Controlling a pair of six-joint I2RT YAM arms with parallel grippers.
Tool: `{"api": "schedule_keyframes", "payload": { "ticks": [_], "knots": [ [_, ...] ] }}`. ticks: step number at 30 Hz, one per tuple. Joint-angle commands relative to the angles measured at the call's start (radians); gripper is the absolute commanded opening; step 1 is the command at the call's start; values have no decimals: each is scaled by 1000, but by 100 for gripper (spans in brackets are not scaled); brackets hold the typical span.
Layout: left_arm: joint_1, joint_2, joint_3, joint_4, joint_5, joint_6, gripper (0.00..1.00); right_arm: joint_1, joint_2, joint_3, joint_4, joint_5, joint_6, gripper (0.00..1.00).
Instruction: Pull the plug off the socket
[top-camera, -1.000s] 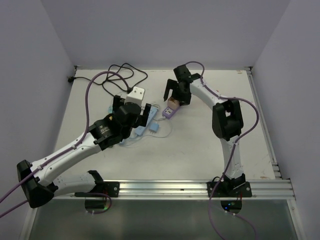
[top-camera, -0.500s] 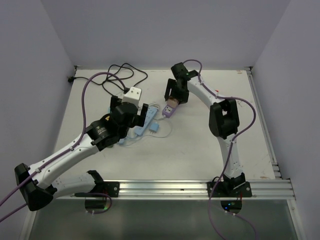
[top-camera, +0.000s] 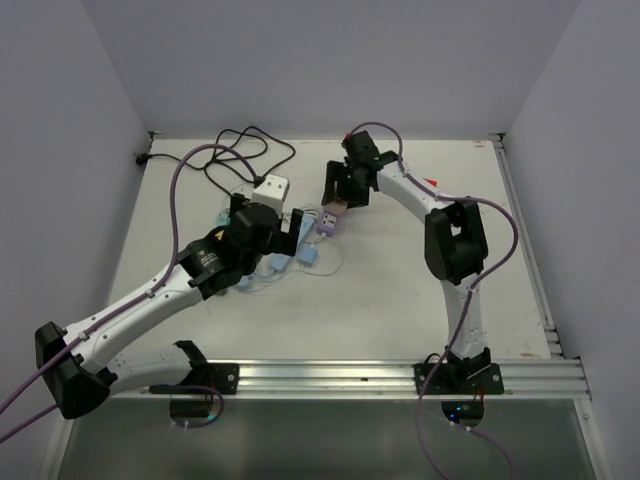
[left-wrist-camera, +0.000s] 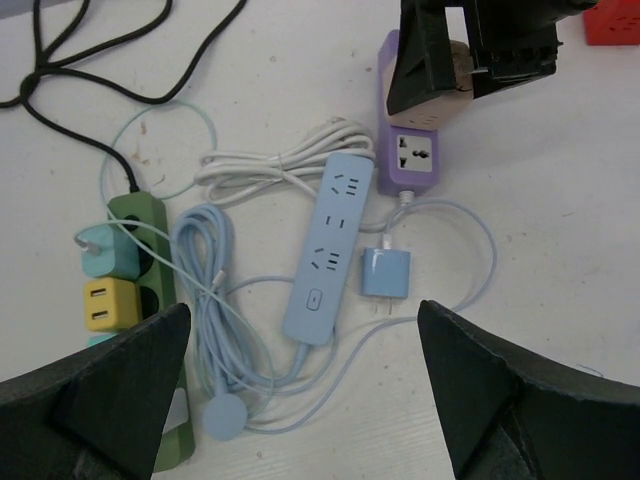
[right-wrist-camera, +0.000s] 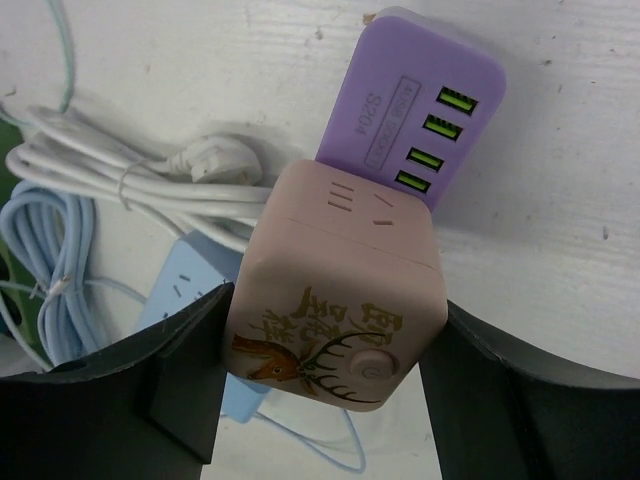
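Pink plug (right-wrist-camera: 335, 290) (cube) on purple socket (right-wrist-camera: 425, 90)

The plug (right-wrist-camera: 340, 290) sits on the socket (right-wrist-camera: 420, 100). Left of the socket lies a strip (left-wrist-camera: 328, 245), with a charger (left-wrist-camera: 385, 273) just beside it on the tabletop (left-wrist-camera: 560, 250).

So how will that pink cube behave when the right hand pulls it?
Probably rigid: the pink cube is a boxy moulded block. Its smooth faces may slip. The purple socket strip lies unheld, so it may lift along.

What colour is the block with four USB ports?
Purple block; right wrist view shows it best.
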Motion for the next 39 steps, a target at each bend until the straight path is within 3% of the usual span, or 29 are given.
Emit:
{"api": "schedule_keyframes", "payload": {
  "ticks": [1,10,17,25,30,39],
  "knots": [
    [5,12,-38,115,88,-83,100,10,-201,-98,257,-147,-32,29],
    [46,142,-176,429,284,-135,100,-33,-361,-417,586,-308,75,27],
    [148,272,-173,613,462,-107,100,-53,-398,-503,718,-438,117,27],
    [191,394,-119,638,505,-87,99,-59,-422,-589,873,-538,166,27],
    [206,469,-93,647,507,-80,85,-64,-441,-614,914,-570,190,27],
    [250,489,-76,696,530,-109,82,-64,-464,-701,1040,-603,230,27]
  ]
}}
